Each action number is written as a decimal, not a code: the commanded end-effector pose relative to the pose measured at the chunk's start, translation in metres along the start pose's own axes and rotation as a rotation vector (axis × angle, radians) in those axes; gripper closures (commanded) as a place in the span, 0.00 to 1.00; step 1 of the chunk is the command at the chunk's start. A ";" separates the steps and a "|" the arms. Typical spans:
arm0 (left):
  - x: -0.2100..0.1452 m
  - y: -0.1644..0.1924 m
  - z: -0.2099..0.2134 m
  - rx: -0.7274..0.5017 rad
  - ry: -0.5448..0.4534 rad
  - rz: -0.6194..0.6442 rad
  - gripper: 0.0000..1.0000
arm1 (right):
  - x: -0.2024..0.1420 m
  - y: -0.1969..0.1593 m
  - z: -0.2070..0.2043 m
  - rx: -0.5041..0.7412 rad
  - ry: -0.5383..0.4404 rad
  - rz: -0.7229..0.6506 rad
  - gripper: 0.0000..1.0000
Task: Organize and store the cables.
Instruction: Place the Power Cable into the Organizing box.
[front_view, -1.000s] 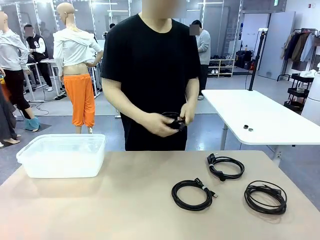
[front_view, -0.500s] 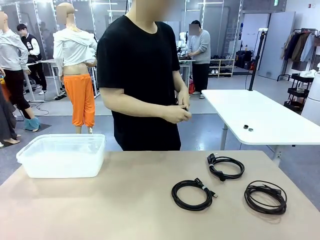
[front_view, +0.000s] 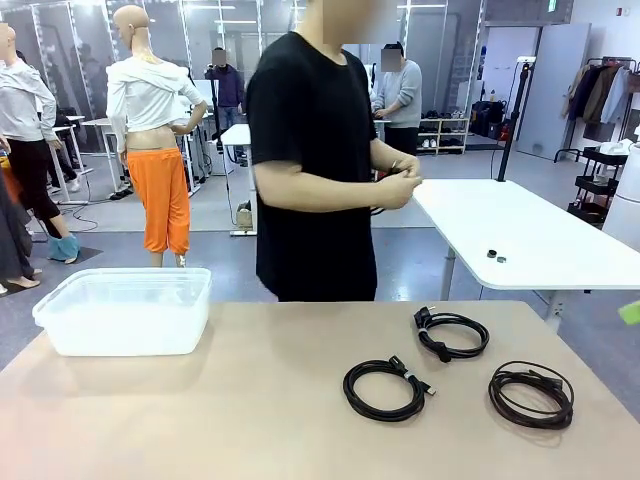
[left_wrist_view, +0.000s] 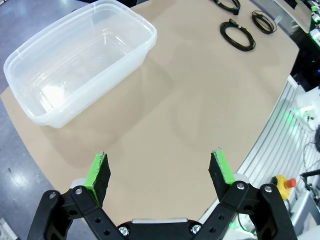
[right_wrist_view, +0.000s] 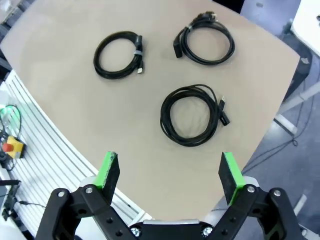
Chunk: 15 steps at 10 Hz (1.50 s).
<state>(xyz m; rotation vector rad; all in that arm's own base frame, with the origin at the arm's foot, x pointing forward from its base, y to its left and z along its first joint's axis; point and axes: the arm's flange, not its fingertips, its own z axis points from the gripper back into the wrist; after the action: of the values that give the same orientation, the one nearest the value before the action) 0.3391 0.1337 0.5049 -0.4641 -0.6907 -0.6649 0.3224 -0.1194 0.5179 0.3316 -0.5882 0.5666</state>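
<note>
Both claws hang wide open, holding nothing: the left gripper (left_wrist_view: 160, 165) above the beige table (front_view: 250, 400) near a clear plastic bin (front_view: 125, 330) at its far left, the right gripper (right_wrist_view: 169, 165) above the right side. Three coiled black cables lie there, apart from each other: the middle cable (front_view: 384, 389), the far cable (front_view: 452, 334) and the right cable (front_view: 531, 394). A person (front_view: 315, 160) stands beyond the table's far edge.

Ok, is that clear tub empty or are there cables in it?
Empty: the tub shows a bare floor; three coiled cables lie out on the table.
</note>
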 end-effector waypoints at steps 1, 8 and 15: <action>0.000 0.002 0.001 -0.008 0.002 -0.013 0.00 | 0.068 0.004 -0.031 -0.058 0.085 -0.090 0.00; 0.000 0.002 0.001 -0.008 0.002 -0.013 0.00 | 0.243 0.001 -0.233 -0.258 0.359 -0.434 0.00; 0.000 0.002 0.001 -0.008 0.002 -0.013 0.00 | 0.209 0.008 -0.358 -0.363 0.371 -0.490 0.00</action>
<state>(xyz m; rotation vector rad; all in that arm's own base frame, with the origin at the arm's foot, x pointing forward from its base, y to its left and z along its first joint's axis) 0.3399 0.1341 0.5040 -0.4621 -0.6855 -0.6627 0.6107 0.1254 0.3702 0.0531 -0.1842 0.0776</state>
